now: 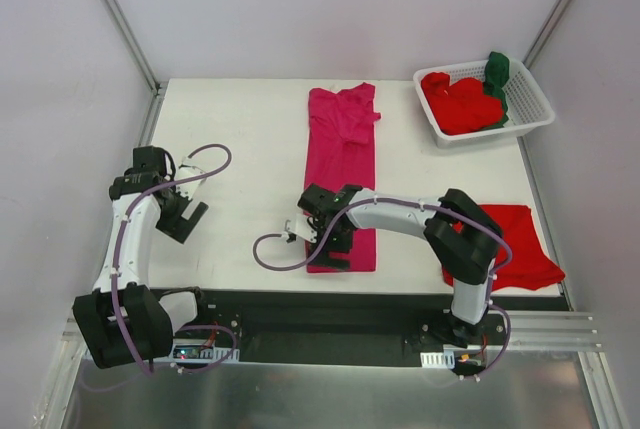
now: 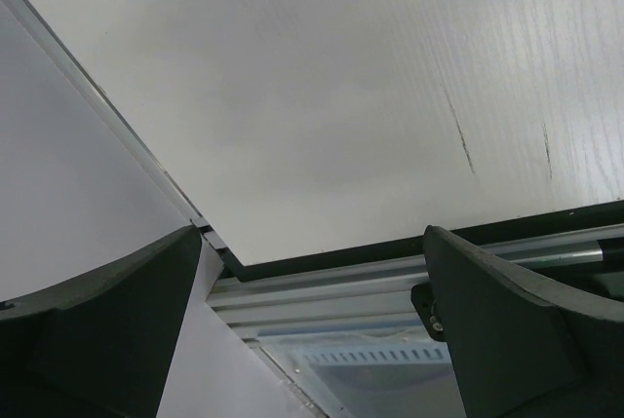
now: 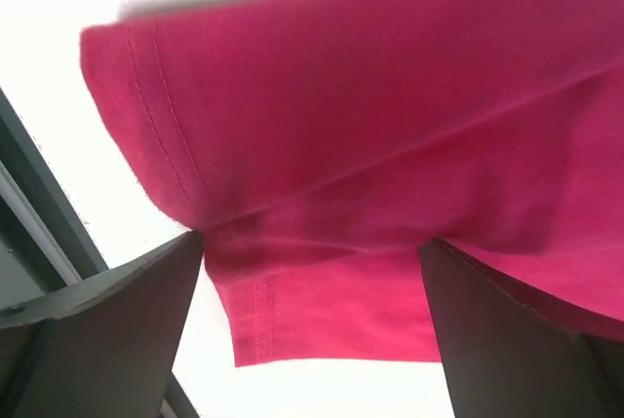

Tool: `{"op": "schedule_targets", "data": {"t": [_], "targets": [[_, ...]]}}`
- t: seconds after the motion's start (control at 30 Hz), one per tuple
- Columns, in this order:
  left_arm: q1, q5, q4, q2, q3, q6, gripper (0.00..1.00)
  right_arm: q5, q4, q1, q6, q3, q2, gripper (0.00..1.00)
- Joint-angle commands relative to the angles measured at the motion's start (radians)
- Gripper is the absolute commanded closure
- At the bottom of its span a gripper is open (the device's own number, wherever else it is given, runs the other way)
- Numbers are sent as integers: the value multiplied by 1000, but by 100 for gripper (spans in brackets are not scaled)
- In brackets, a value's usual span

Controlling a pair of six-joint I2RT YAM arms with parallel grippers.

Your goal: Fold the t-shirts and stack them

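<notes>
A white table (image 1: 250, 139) fills the walled work cell, both arms reaching over it from its near edge. The magenta-pink t-shirt (image 1: 343, 139) lies as a long narrow strip down the middle of the table, running from the far side to directly beneath the right gripper (image 1: 335, 249), with its collar end bunched far beyond the fingers. In the right wrist view the right gripper (image 3: 312, 272) stands with its fingers (image 3: 107, 330) wide apart, and the shirt's (image 3: 370, 145) doubled near end and stitched hem show in the gap between them. Whether the pads touch the cloth cannot be told.

A loose red t-shirt (image 1: 522, 239) lies spread at the table's near edge, well to the right of those fingers and partly hidden behind the right arm's elbow.

A white slotted basket (image 1: 535, 104) sits at the far right corner, well apart from both grippers. It holds a heap of red t-shirts (image 1: 460, 104), with a dark green t-shirt (image 1: 498, 74) draped over its far rim.

The left gripper (image 1: 185, 217) hangs over bare table, well to the left of the pink shirt. Seen from the left wrist, the left gripper (image 2: 312, 272) has its fingers (image 2: 127, 330) spread wide, holding nothing, with the table's near edge beyond them.
</notes>
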Motion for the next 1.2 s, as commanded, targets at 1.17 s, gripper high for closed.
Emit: {"op": "schedule_targets", "data": {"t": [1.17], "targets": [[-254, 3, -115, 8, 163, 127, 1, 396, 83, 150, -46, -252, -424, 4]]}}
